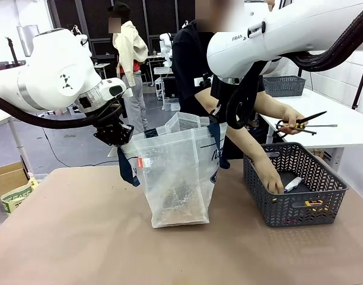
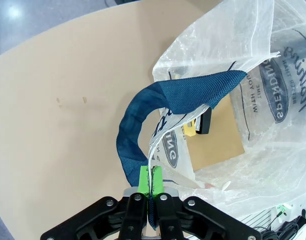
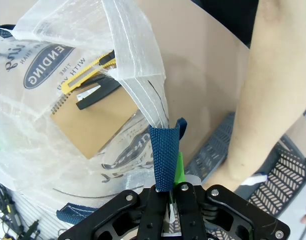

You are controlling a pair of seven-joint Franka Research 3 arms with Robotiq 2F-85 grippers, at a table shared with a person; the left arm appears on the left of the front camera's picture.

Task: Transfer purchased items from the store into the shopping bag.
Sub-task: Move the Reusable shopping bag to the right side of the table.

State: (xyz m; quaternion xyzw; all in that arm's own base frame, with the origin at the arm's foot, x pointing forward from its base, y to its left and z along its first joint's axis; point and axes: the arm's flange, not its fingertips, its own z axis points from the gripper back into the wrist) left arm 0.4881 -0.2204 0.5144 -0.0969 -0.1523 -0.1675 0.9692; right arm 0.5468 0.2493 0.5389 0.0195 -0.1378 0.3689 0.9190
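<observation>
The shopping bag point(image 1: 178, 172) stands open in the middle of the table, held by both navy handles. My left gripper point(image 1: 116, 135) point(image 2: 151, 176) is shut on the left handle point(image 2: 143, 120). My right gripper point(image 3: 172, 172) is shut on the right handle point(image 3: 165, 150). At the bottom of the bag lie a brown spiral-bound notebook point(image 2: 215, 137) point(image 3: 93, 120) and a yellow-and-black object point(image 2: 197, 125) point(image 3: 88, 75). To the right stands the dark grey basket point(image 1: 324, 196). The person's hand point(image 1: 270, 181) reaches into it, among small items including a yellow-and-black one point(image 1: 315, 203).
The person's other hand point(image 1: 291, 119) holds scissors and a yellow-handled tool above the basket. The person's forearm point(image 3: 273, 100) passes close to my right gripper. A white table with another grey basket point(image 1: 283, 85) stands at the back right. Cardboard point(image 1: 6, 175) lies off the table's left edge.
</observation>
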